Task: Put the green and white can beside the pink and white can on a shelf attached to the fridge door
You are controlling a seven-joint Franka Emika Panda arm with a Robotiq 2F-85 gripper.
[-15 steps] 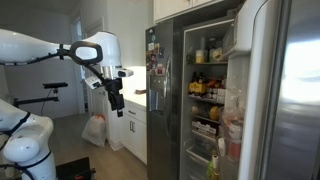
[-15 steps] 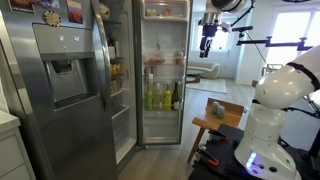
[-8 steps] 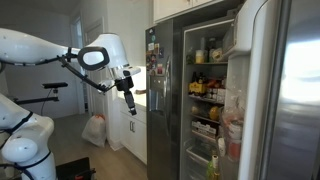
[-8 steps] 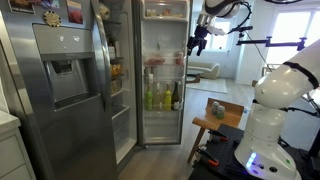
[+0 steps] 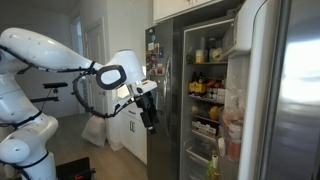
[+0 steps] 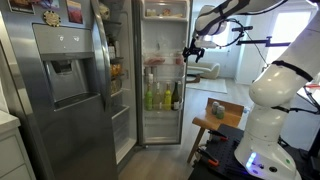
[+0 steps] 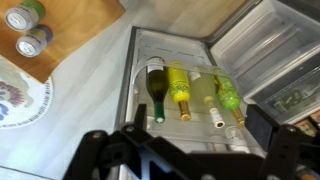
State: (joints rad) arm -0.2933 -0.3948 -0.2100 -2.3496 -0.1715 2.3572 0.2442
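Note:
In the wrist view the green and white can (image 7: 24, 16) and the pink and white can (image 7: 33, 43) stand side by side on a wooden table (image 7: 85, 30) at the top left. In an exterior view both cans (image 6: 216, 109) show small on that table (image 6: 205, 126). My gripper (image 7: 185, 150) is open and empty, high in the air in front of the open fridge, far from the cans. It shows in both exterior views (image 5: 150, 118) (image 6: 190, 53). The stainless fridge door (image 5: 290, 90) stands open, with bins on its white lining (image 5: 233, 128).
Several bottles (image 7: 180, 90) stand on a fridge shelf below my gripper, also seen in an exterior view (image 6: 160, 97). A dark door with magnets (image 5: 153, 50) is beside the compartment. A white bag (image 5: 95, 130) lies on the floor. A dispenser door (image 6: 60, 80) stands near the camera.
The arm has swung toward the open fridge. The gripper has moved a short way across and slightly down near the fridge, still open and empty.

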